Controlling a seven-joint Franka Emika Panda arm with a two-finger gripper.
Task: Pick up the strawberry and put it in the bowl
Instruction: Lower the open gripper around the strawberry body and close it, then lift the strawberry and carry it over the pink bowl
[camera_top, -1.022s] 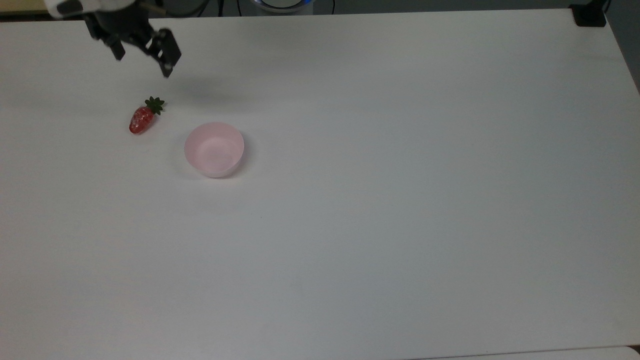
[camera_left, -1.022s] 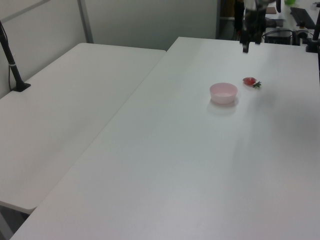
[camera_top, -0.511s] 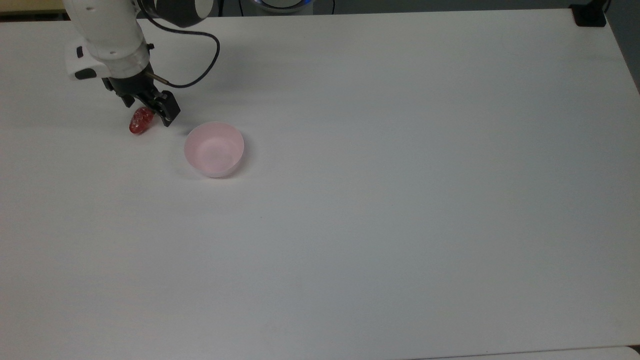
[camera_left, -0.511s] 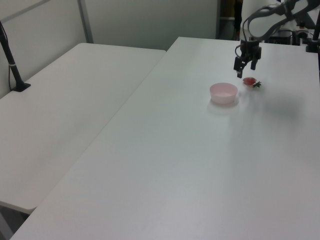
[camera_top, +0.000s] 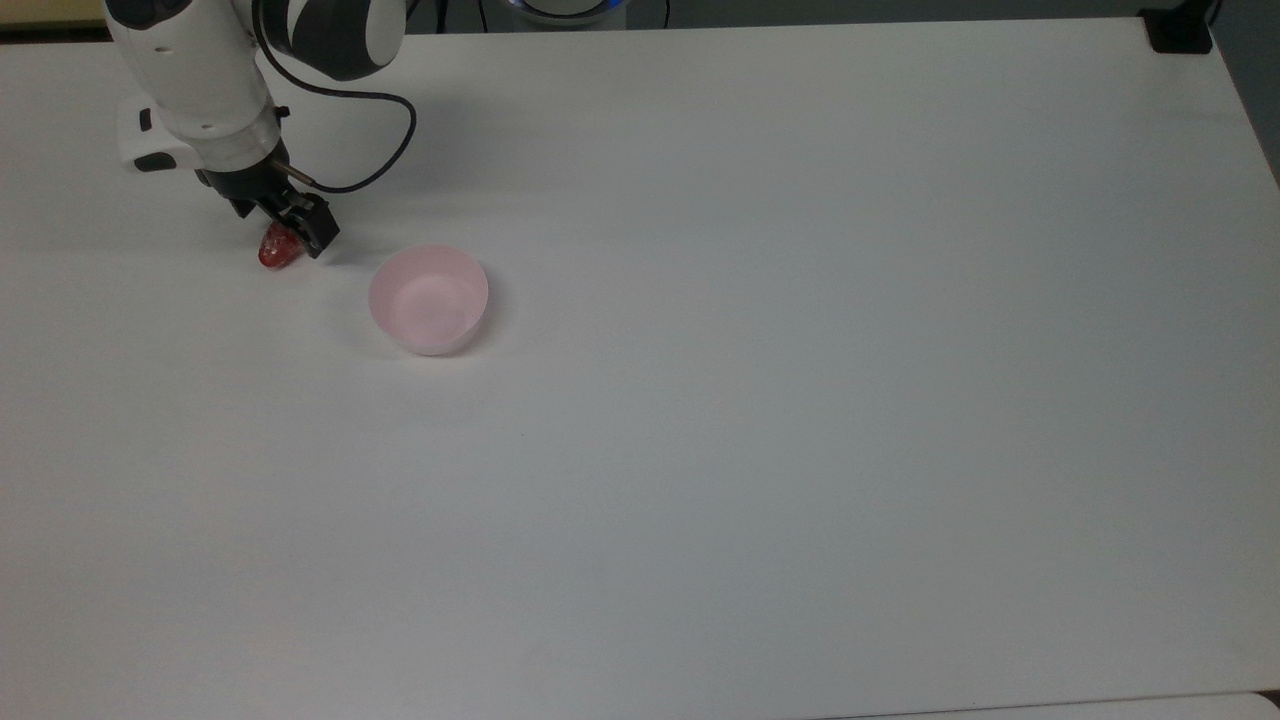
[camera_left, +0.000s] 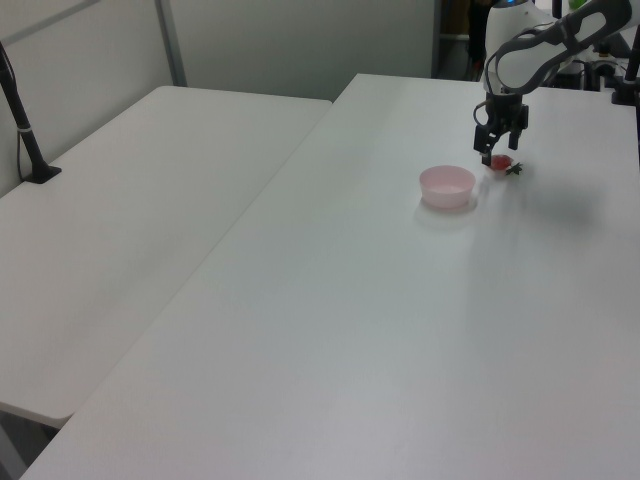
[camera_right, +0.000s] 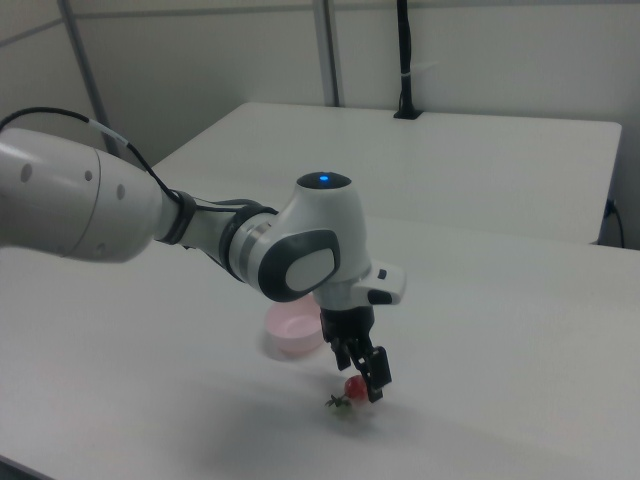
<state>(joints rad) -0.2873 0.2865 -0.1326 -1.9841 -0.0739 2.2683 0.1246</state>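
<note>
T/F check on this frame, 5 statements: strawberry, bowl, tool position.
1. The strawberry lies on the table, outside the bowl. True.
2. The bowl already holds the strawberry. False: the bowl is empty.
3. The tool is down at the strawberry, with its fingers on either side of the fruit. True.
4. In the top view, the bowl sits to the left of the strawberry. False: it sits to the strawberry's right and a little lower in the picture.
5. The bowl is tipped on its side. False: it stands upright, opening upward.
</note>
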